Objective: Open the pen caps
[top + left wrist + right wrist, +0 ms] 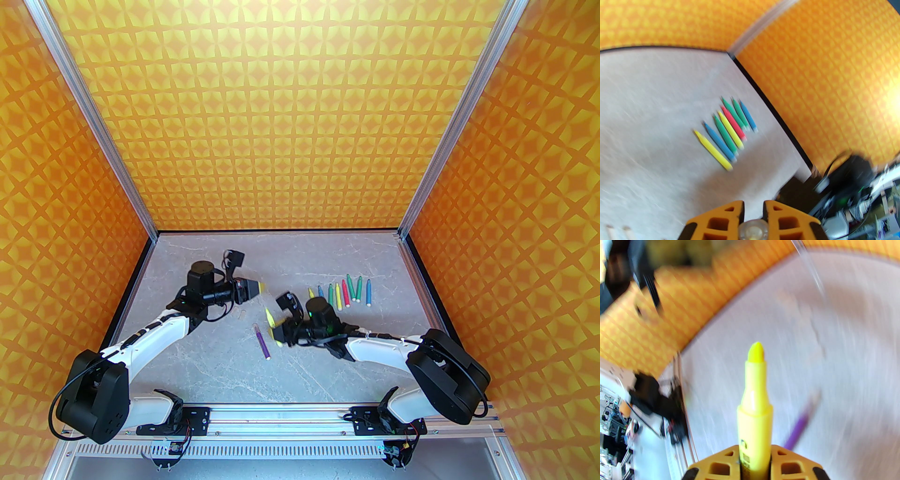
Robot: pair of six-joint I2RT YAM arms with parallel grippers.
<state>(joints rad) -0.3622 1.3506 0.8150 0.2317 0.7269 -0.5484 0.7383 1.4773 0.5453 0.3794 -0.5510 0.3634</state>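
Your right gripper [754, 451] is clamped on the barrel of the yellow pen [755, 404], whose bare tip points away from the wrist. In the overhead view that right gripper [277, 330] sits near the middle of the table [328, 375]. Your left gripper [257, 287] is at its 11 o'clock, apart from it.

In the left wrist view, the left gripper [753, 205] has its fingers drawn nearly together on a clear cap [753, 230], seen end-on. So this pen looks opened.

The purple pen [262, 342] lies at about 8 o'clock from the right gripper. Its far end is pale, so I judge it still capped. A row of uncapped pens [344, 293] lies at 2 o'clock. Two loose caps [618, 230] rest on the table close under the left gripper.

Here is what could go wrong:

- **Cap grip:** The cap is small and smooth, and held only at the fingertips. It could pop out and roll if you swing fast or release it high.
- **Yellow pen:** Carrying it to the row at 2 o'clock risks nudging the neighbours out of line if you come in low or at an angle.
- **Exposed tip:** It could mark the table or a finger if it drags.
- **Purple pen:** It lies just beside the right gripper, and a careless sweep would send it rolling.
- **Blur:** Both wrist views are smeared, so do not trust fine detail there.
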